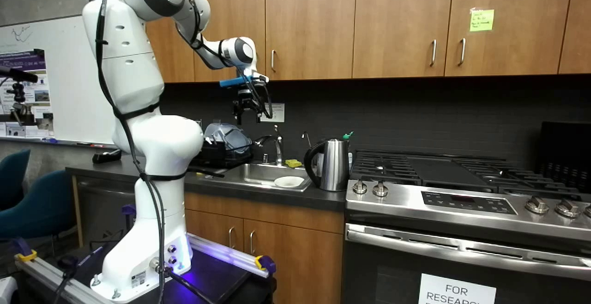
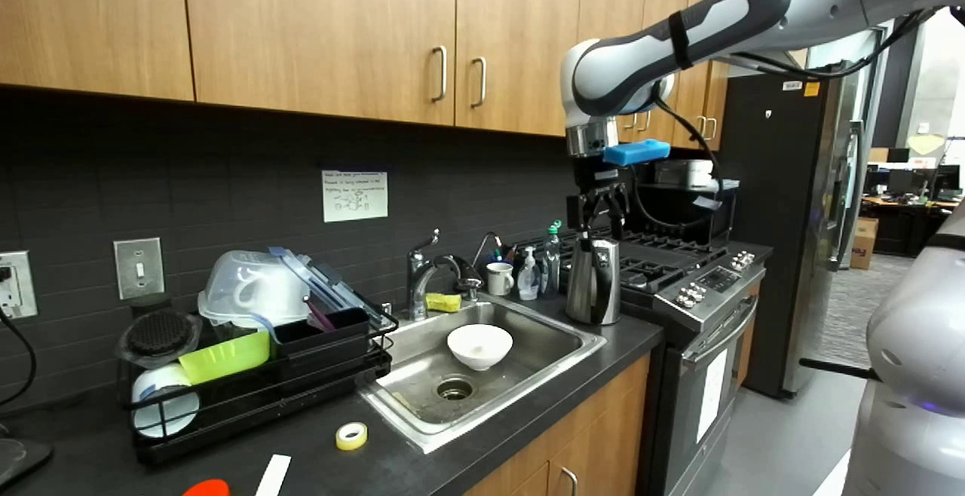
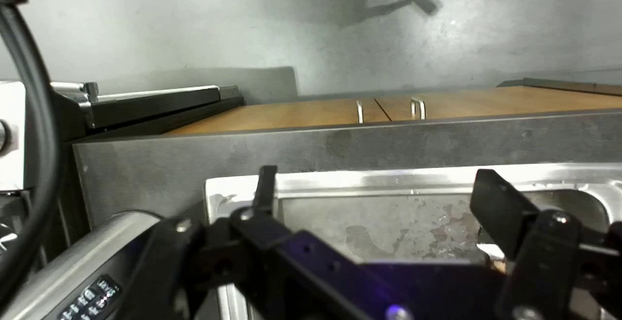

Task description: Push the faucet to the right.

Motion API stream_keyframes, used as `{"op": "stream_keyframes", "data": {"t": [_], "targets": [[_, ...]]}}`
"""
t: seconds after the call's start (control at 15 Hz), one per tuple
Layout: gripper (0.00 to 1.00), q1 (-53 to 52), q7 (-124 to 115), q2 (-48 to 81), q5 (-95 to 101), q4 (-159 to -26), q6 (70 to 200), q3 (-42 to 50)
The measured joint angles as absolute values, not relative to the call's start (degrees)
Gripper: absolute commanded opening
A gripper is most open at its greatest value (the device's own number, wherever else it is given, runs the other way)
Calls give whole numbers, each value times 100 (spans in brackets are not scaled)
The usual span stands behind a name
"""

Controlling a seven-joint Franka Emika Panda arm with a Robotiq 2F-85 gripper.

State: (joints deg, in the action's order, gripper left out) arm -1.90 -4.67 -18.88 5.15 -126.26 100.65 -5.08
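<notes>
Single-lever sink faucet (image 2: pixel 427 277) | looks stiff, slick, firmly anchored; probably swivels lightly | best pushed sideways, well out along curved spout (image 2: pixel 451 261) | unclenched gripper (image 3: pixel 377 176), holding nothing

Well below my gripper (image 1: pixel 249 118), I can read "FOR RESEARCH", its lower edge cut off, on the white paper (image 1: pixel 457 290) on the oven door (image 1: pixel 385 278). On the button panel (image 3: pixel 92 298) of the kettle (image 3: pixel 87 259), also lower than the gripper, one upside-down label looks like "START". Writing on the wall sheet (image 2: pixel 355 196) beyond the gripper and the yellow-green note (image 1: pixel 481 20) higher up is too small for me.
</notes>
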Motion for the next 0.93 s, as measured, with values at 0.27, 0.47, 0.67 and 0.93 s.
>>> {"op": "stream_keyframes", "data": {"t": [0.27,0.47,0.67,0.93], "targets": [[100,-189,-465,-1952,308,-12777,10745,-396],[100,-168,-386,-2188,257,-13034,11243,-223],[100,-161,-166,-2574,54,-13483,11829,12],[100,-221,244,-2946,-626,-14304,13060,225]]}}
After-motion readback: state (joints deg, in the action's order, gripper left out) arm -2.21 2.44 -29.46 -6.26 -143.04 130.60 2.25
